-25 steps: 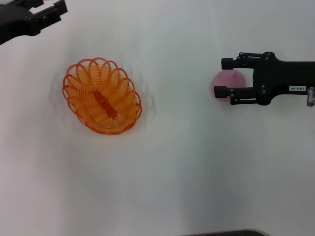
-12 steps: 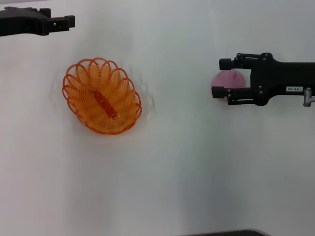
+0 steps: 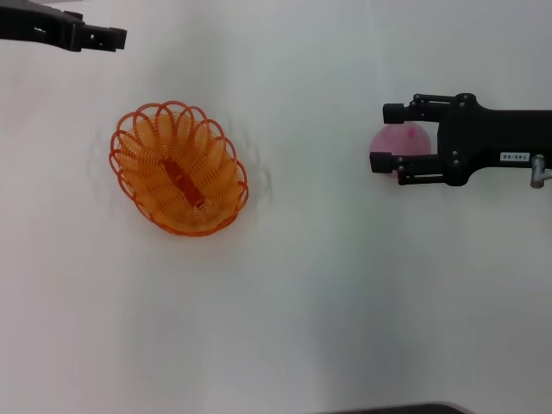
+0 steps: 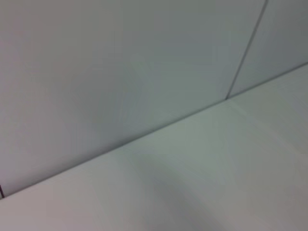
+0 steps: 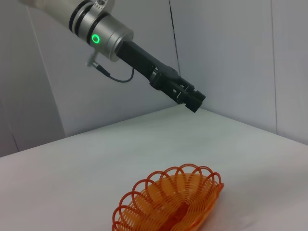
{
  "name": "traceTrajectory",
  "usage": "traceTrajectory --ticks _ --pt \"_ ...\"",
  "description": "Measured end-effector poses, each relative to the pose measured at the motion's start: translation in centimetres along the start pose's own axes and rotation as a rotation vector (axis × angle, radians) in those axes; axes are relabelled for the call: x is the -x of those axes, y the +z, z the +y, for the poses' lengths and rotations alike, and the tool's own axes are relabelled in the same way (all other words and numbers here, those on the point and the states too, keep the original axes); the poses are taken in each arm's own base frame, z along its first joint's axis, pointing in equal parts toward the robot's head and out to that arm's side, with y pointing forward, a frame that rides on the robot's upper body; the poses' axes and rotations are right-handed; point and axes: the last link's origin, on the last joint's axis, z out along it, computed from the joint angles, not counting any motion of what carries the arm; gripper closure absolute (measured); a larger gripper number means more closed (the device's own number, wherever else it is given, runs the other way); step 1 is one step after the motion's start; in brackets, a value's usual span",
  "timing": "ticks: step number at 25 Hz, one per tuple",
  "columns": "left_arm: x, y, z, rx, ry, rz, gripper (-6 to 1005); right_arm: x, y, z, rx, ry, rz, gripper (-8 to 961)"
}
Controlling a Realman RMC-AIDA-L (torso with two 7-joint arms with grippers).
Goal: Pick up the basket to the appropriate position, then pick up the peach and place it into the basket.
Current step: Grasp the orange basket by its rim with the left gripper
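The orange wire basket (image 3: 129, 185) lies on the white table at the left in the head view, empty, and shows in the right wrist view (image 5: 159, 195). The pale pink peach (image 3: 405, 139) rests on the table at the right. My right gripper (image 3: 385, 136) is open, with its fingers above the peach; I cannot tell whether the fingers touch it. My left gripper (image 3: 114, 39) is at the far left corner, well apart from the basket, shut and empty. It shows in the right wrist view (image 5: 194, 100) raised above the table behind the basket.
The white table (image 3: 285, 293) runs out to pale walls (image 5: 226, 57) at the back. A dark edge (image 3: 397, 409) shows at the near side of the head view. The left wrist view shows only the table and the wall.
My left gripper has turned at the far left edge. My right gripper has stayed in place above the peach. The basket and the peach have not moved.
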Motion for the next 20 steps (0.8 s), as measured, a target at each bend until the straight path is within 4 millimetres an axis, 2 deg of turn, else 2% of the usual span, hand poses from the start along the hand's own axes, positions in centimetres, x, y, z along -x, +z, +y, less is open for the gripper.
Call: traceTrajectory --ticks 20 --pt "-2.8 0.3 1.8 -0.026 0.03 -0.26 254 0.0 0.1 0.2 0.015 -0.002 0.006 133"
